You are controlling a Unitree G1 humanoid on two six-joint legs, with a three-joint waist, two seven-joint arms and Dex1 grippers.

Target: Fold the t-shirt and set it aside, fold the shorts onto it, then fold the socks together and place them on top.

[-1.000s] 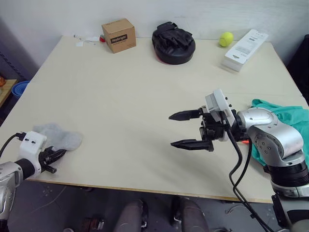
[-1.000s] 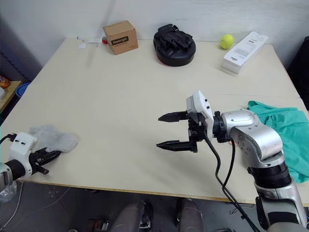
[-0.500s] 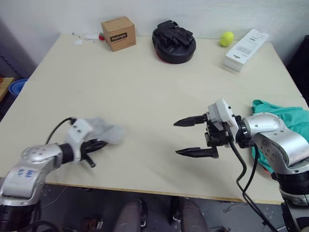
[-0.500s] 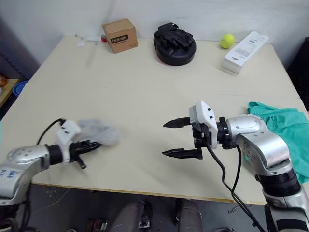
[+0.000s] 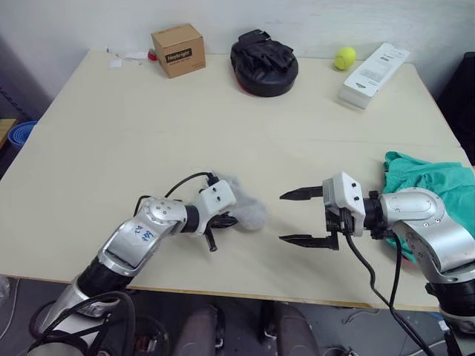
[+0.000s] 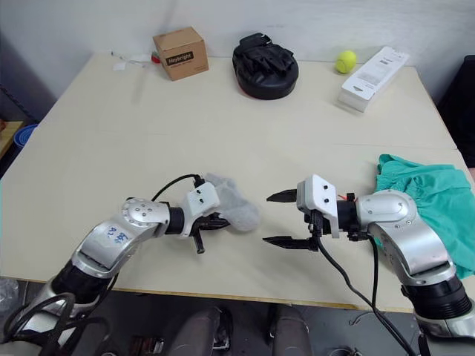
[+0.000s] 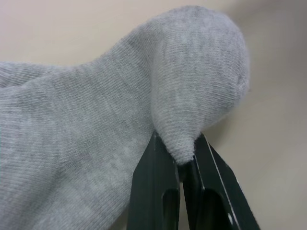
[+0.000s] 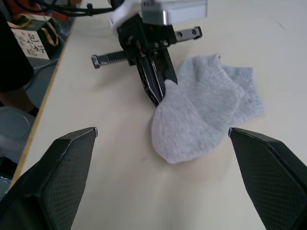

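The light grey socks (image 5: 247, 209) lie bunched on the table a little left of the middle near the front edge. My left gripper (image 5: 223, 220) is shut on their near edge; in the left wrist view the knit (image 7: 120, 110) is pinched between the black fingertips (image 7: 169, 191). My right gripper (image 6: 280, 219) hovers open just right of the socks (image 8: 206, 110), pointing at them, with nothing between its fingers. The teal-green shorts (image 5: 438, 185) lie crumpled at the right edge behind my right arm. The t-shirt seems to be mostly hidden under the shorts.
Along the far edge stand a cardboard box (image 5: 178, 50), a black padded mitt (image 5: 265, 59), a tennis ball (image 5: 344, 58) and a long white box (image 5: 375, 65). A blue bucket (image 5: 15, 133) sits beyond the table's (image 5: 148, 119) left side.
My left gripper has dragged the socks from the front left corner rightwards to the table's middle. The right gripper stayed open, shifting slightly lower and to the right.
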